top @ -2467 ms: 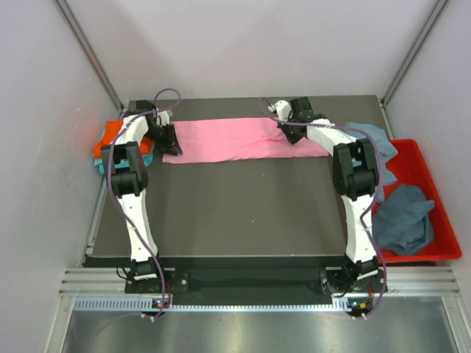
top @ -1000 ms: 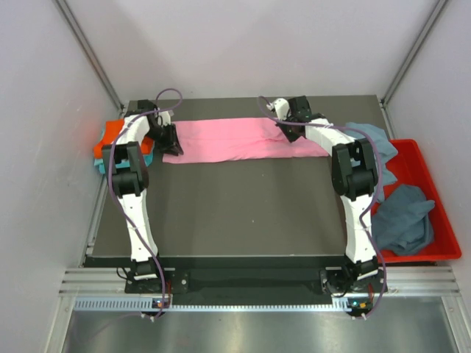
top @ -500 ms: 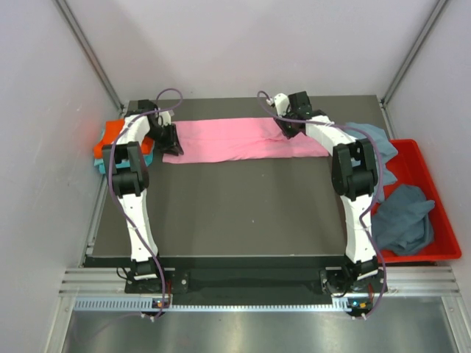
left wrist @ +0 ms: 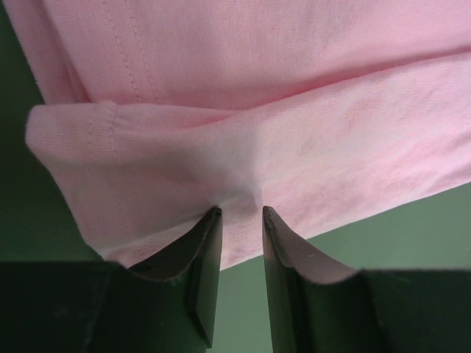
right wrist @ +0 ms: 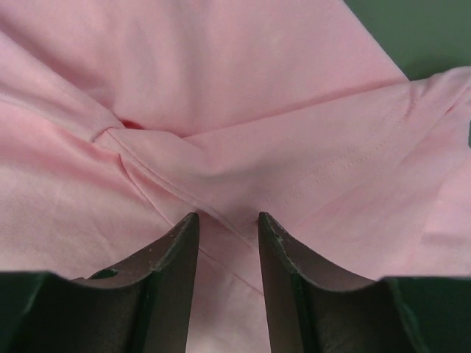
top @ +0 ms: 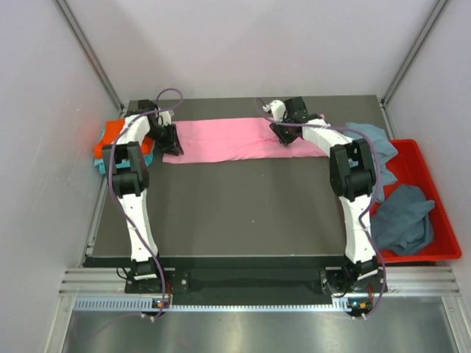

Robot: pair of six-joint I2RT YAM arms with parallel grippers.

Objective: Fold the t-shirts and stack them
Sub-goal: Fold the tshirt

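Observation:
The large pink t-shirt [top: 221, 140] lies folded into a long strip across the far part of the table. My left gripper [top: 171, 143] is at its left end. In the left wrist view the jaws [left wrist: 241, 209] are nearly closed, and the pink cloth [left wrist: 257, 88] puckers between the tips. My right gripper [top: 280, 134] is on the strip right of its middle. In the right wrist view it [right wrist: 228, 215] is part open at a fold of the pink cloth [right wrist: 243, 88]. Folded orange [top: 110, 134] and teal [top: 100, 163] tees lie stacked at the far left.
A grey-blue tee [top: 372, 136] lies crumpled at the table's right edge. A red bin [top: 441, 254] to the right of the table holds a dark slate tee [top: 405, 217]. The dark table [top: 235, 206] has white walls on three sides.
My right gripper has shifted a little to the left along the pink strip, rising briefly and coming down again. The left gripper and the strip's ends have not moved.

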